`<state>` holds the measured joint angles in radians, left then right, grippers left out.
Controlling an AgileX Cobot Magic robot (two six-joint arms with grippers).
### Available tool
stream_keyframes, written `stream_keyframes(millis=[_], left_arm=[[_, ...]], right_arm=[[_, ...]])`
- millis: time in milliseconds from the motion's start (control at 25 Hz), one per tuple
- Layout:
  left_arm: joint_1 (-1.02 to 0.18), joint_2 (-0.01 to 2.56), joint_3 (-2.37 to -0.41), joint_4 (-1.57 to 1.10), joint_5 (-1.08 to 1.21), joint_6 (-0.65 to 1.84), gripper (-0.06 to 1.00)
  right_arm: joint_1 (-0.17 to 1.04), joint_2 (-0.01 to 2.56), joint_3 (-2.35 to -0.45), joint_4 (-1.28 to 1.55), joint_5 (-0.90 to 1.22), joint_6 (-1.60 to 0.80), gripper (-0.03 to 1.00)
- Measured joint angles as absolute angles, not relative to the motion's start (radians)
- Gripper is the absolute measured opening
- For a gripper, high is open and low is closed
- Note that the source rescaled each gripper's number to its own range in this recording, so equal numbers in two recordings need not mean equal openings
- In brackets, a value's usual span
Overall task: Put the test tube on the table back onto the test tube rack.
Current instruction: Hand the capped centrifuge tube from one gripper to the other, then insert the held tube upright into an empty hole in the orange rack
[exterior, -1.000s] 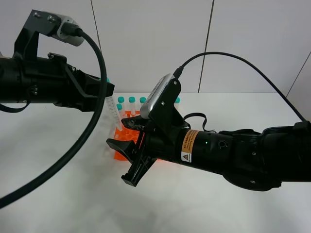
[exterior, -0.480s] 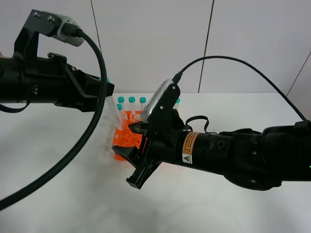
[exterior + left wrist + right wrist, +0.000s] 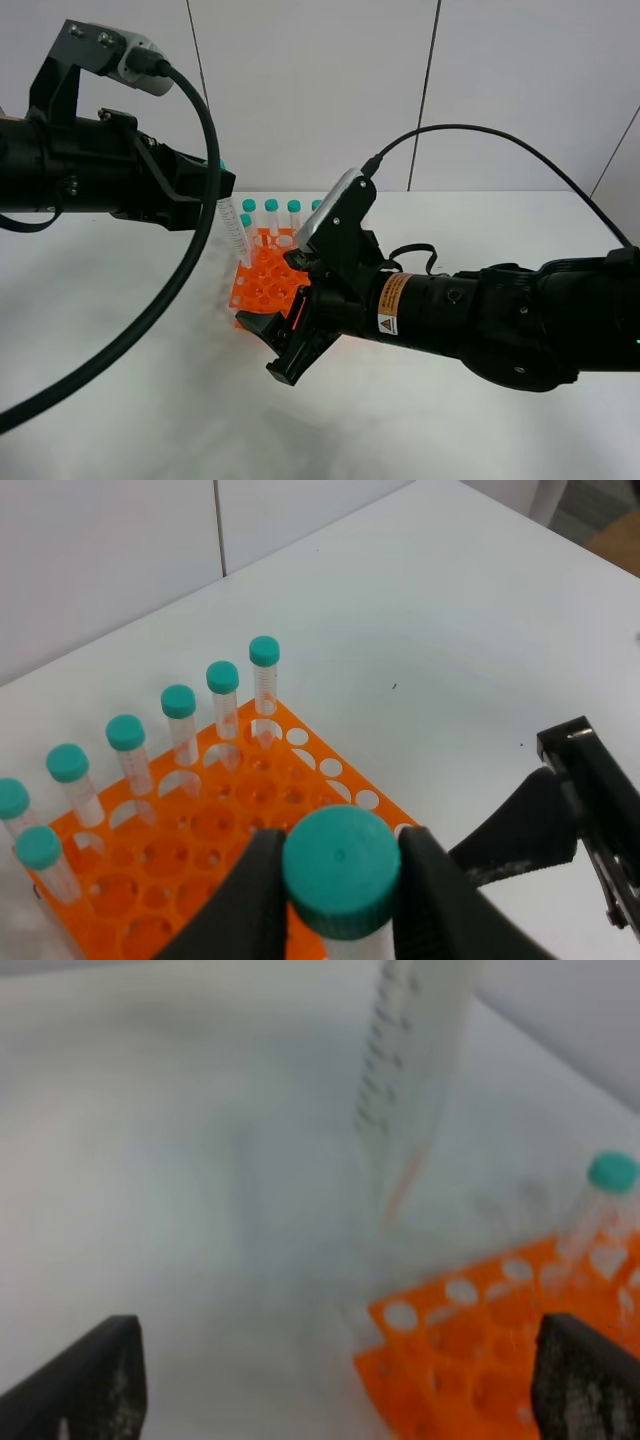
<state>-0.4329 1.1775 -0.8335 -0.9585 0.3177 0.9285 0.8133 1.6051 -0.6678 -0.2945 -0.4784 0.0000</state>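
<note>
The test tube is a slim, clear plastic cylinder with printed graduations and a smooth teal screw cap. The left gripper pinches it just below the cap, and it hangs at the far left corner of the orange, hole-gridded test tube rack. The right gripper stands spread wide at the rack's near side, over the matte white table.

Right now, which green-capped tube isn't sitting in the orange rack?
The test tube held in the air by the left gripper; the other tubes stand in the test tube rack's holes.
</note>
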Motion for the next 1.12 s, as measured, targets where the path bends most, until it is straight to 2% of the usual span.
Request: stream_keyframes(millis=[320,1120], left_arm=[[-0.433,1.177,-0.834,-0.959,0.318,0.929,0.0],[-0.433,1.177,-0.834,-0.959,0.318,0.929,0.0]], right_arm=[[0.776,1.605,-0.668,-0.21,-0.268,-0.054,1.0],[0.364,1.605,-0.668,-0.139,-0.105,-0.056,1.0]])
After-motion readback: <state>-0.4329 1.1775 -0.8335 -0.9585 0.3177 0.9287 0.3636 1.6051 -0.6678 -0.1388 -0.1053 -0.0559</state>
